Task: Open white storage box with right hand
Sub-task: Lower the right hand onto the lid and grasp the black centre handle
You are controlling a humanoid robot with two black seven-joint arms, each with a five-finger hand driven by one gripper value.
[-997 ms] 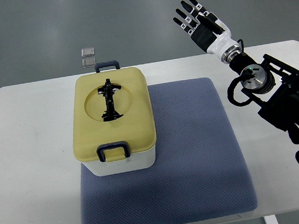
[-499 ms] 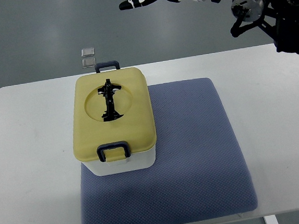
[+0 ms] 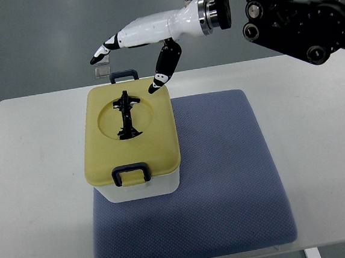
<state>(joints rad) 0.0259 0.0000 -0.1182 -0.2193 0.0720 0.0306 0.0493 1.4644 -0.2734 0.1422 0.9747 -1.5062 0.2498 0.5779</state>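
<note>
The white storage box (image 3: 143,191) stands on the left part of a blue-grey mat (image 3: 225,179). Its yellow lid (image 3: 130,132) is shut, with a black folding handle (image 3: 126,115) lying in a round recess and dark blue latches at the near end (image 3: 131,172) and far end (image 3: 124,76). My right hand (image 3: 127,63) reaches in from the upper right and hovers over the box's far end. Its fingers (image 3: 106,47) are spread and hold nothing; the thumb tip (image 3: 156,83) points down just above the lid's far right corner.
The mat lies on a white table (image 3: 38,177). Two small clear squares (image 3: 101,66) lie on the grey floor beyond the table's far edge. My right arm's black links (image 3: 289,10) fill the upper right. The left arm does not show.
My right hand has swung from the table's far right, leftward, and now reaches down over the box's far end. The box has not moved.
</note>
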